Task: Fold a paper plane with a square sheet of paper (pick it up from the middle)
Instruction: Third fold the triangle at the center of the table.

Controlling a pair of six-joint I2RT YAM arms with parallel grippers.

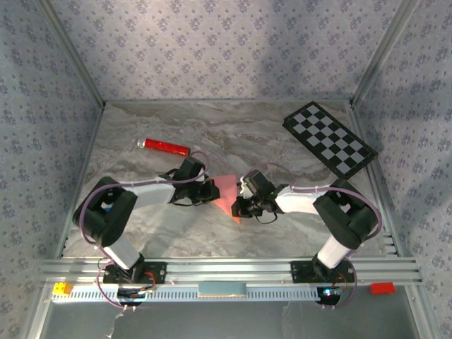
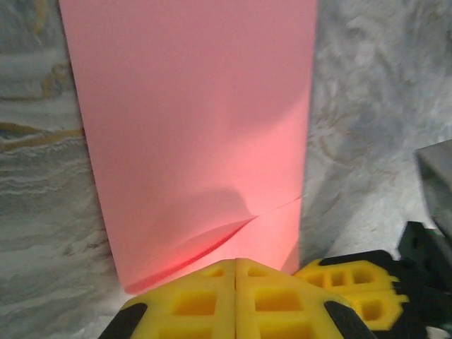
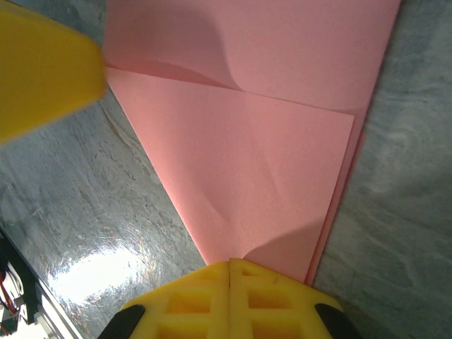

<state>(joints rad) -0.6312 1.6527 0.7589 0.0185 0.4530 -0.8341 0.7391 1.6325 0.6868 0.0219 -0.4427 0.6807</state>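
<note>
The left gripper and right gripper, both pressed together, rest on the paper at frame centre; better to press flat, edges aligned.

open table between cylinder, checkerboard

A red cylinder lay on its side at the far left of the marbled bench. Well apart, far right, a black-and-white checkerboard sat flat and angled. Along the near rail: a yellow block left, a red block right.
</note>
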